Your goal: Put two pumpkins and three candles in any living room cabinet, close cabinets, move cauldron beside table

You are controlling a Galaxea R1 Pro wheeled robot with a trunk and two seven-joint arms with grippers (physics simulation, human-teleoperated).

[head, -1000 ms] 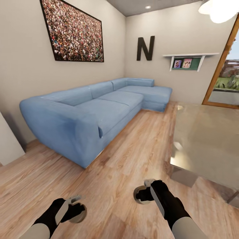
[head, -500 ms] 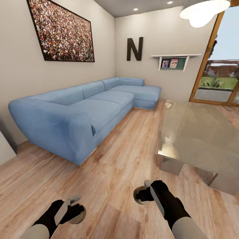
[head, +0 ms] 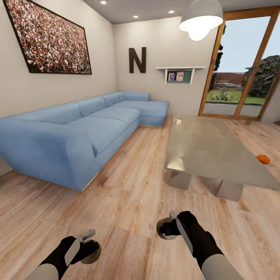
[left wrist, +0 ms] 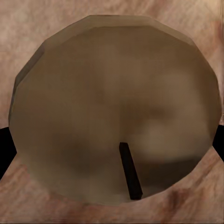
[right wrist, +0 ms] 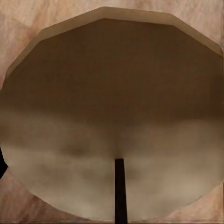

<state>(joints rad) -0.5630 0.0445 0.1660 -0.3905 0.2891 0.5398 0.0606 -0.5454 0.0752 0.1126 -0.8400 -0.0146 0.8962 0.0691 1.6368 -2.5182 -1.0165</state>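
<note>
Candles occupy both grippers, one [head: 91, 252] clamped in the left gripper [head: 86, 245] at 7 o'clock, another [head: 163, 228] in the right gripper [head: 171, 225] at 6, evidently carried for stowing, while a pumpkin [head: 263, 159] lies on the floor [head: 132, 202] beyond the table [head: 210, 149] at 3 o'clock.

Large dark letter "N" [head: 137, 60] mounted on the far beige wall [head: 163, 46], no other readable text

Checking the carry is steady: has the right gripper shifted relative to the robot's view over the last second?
No. The right gripper sits at the same spot in the head view; only the camera turned, sliding the sofa leftward.
</note>
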